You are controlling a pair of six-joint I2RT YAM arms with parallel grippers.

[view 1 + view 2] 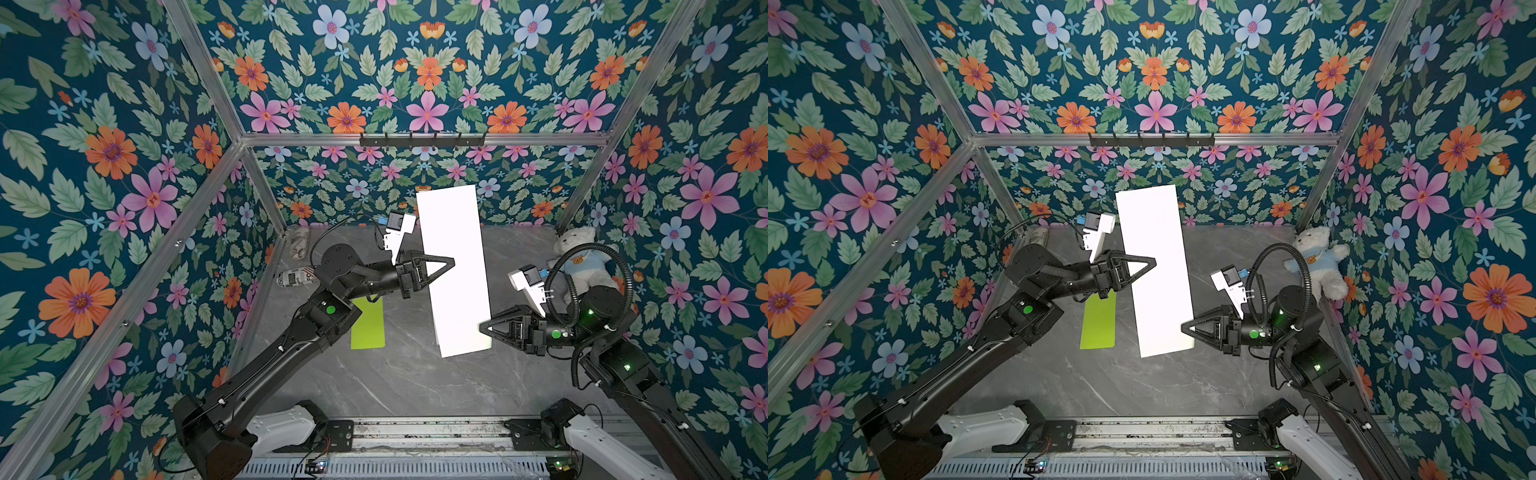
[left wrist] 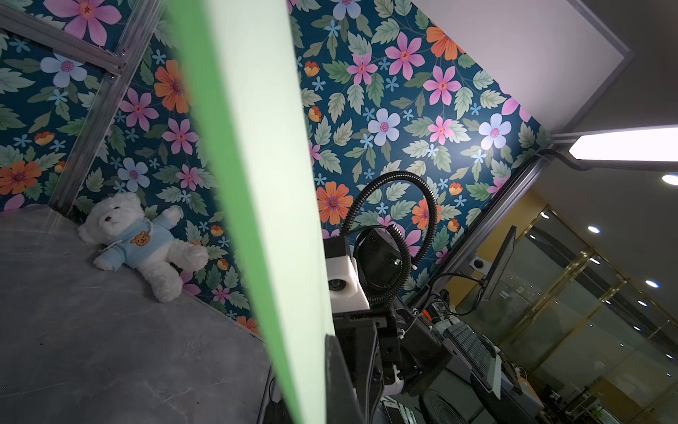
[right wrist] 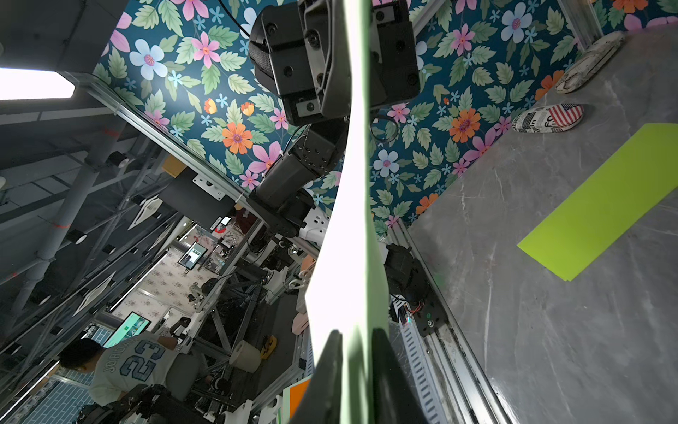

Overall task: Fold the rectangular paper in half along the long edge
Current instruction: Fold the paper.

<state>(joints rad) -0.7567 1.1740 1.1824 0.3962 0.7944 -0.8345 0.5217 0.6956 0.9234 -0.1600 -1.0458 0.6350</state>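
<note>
The rectangular paper (image 1: pixel 453 266) (image 1: pixel 1156 270) is a long, narrow sheet held up off the grey table, glaring white in both top views and pale green in the wrist views. Its long side runs from near to far. My left gripper (image 1: pixel 452 262) (image 1: pixel 1154 262) is shut on its left long edge about halfway along. My right gripper (image 1: pixel 482 327) (image 1: pixel 1183 328) is shut on its right long edge near the front corner. The left wrist view has the paper (image 2: pixel 264 183) running out from my left gripper (image 2: pixel 324 343). In the right wrist view the paper (image 3: pixel 356 220) sits pinched in my right gripper (image 3: pixel 356 339).
A lime-green sheet (image 1: pixel 368 324) (image 3: pixel 601 205) lies flat on the table under my left arm. Two slippers (image 1: pixel 297 276) (image 1: pixel 300 243) sit at the far left. A white teddy bear (image 1: pixel 582 257) (image 2: pixel 139 242) leans in the far right corner. A hook rail (image 1: pixel 422 139) hangs on the back wall.
</note>
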